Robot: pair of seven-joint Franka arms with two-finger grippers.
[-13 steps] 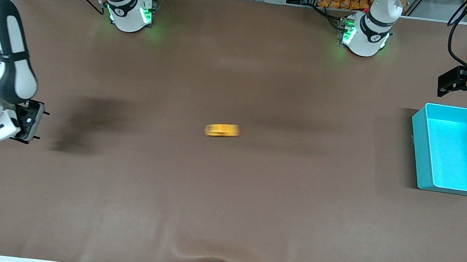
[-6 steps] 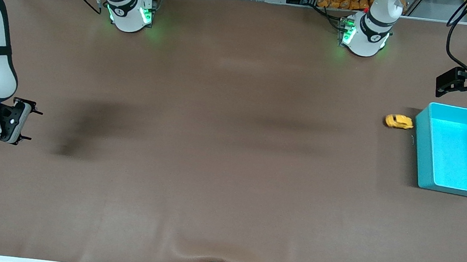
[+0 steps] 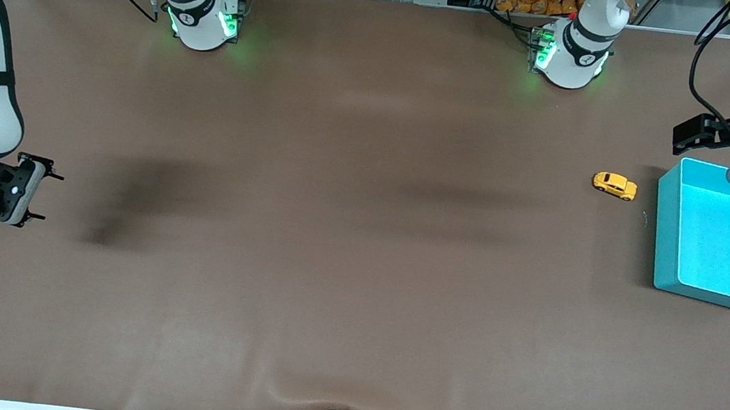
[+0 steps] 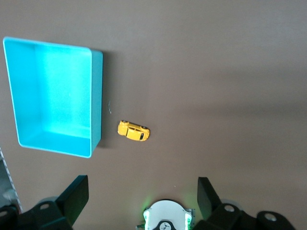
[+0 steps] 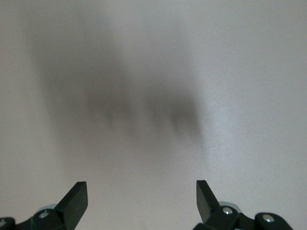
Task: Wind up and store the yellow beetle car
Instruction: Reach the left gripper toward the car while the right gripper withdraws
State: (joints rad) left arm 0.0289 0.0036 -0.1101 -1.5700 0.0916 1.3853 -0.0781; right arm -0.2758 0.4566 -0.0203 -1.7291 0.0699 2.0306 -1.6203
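The little car sits by the bin, and no one is holding it

The yellow beetle car (image 3: 614,185) stands on the brown table (image 3: 356,286) just beside the turquoise bin (image 3: 668,233), not touching it and not in it yet. The left gripper (image 4: 139,199) hangs high over the bin's end of the table with its fingers spread wide and nothing in them, so I think it is getting ready to pick up the car. The right gripper (image 5: 139,201) waits over bare table at the right arm's end, fingers spread too
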